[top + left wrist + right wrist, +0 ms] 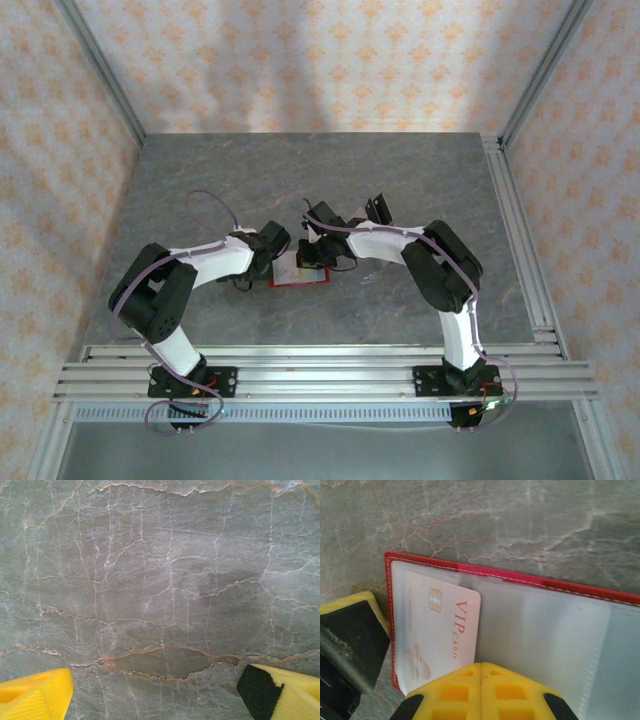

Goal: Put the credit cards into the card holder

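One pale grey-pink rectangular VIP card (pixel 442 630) appears part-way inside the open red folding card holder (pixel 570 586), mid-surface (pixel 160 580), nearer the near edge. Right claw (pixel 415 670) is at the card's end, grip indeterminate. Left claw (pixel 155 695) spread, empty. Next: seat card fully.

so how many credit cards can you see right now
1. A VIP-printed credit card lies on the inside of the open card holder, near its left end in the right wrist view. Others may be hidden.

The table (pixel 160 580) is grey marble veined rust and white. The holder (pixel 520 577) is red, white-stitched, grey inside. The card (pixel 445 630) looks pale pink, orange-lettered. The fingers (pixel 35 697) are yellow, black-padded.
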You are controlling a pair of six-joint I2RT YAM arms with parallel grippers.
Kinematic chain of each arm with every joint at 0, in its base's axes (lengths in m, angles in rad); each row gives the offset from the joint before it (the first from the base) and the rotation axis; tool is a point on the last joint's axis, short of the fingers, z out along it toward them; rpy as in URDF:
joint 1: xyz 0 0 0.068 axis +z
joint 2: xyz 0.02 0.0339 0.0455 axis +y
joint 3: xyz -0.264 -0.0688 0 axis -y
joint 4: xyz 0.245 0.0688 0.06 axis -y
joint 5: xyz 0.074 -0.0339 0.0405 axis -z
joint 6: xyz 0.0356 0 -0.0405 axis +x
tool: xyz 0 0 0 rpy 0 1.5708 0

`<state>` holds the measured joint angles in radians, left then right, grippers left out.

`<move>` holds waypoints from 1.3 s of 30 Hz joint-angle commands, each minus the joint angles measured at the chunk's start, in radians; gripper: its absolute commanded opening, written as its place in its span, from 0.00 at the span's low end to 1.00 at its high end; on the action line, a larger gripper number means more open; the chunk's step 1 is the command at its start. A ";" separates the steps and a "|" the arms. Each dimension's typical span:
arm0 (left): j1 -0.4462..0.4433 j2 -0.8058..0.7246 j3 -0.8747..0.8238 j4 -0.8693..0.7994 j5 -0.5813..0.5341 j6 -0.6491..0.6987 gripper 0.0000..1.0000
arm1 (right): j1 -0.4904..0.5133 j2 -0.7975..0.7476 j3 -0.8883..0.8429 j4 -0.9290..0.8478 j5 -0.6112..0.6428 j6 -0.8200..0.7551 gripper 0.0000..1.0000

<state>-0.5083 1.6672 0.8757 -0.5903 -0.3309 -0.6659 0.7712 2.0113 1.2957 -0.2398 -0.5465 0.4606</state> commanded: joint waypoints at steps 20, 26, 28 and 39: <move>-0.047 0.062 -0.015 0.040 0.098 -0.024 0.92 | 0.027 -0.010 0.037 0.000 0.004 0.008 0.02; -0.048 0.043 -0.018 0.033 0.087 -0.029 0.92 | 0.004 -0.080 0.005 -0.034 0.055 -0.020 0.04; -0.048 0.043 -0.018 0.032 0.085 -0.029 0.92 | -0.001 -0.069 0.013 -0.043 0.053 -0.027 0.04; -0.048 0.047 -0.017 0.037 0.086 -0.026 0.92 | 0.001 0.023 0.050 -0.027 0.024 -0.016 0.02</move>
<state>-0.5240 1.6718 0.8757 -0.5938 -0.3573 -0.6846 0.7708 2.0026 1.3113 -0.2550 -0.5232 0.4511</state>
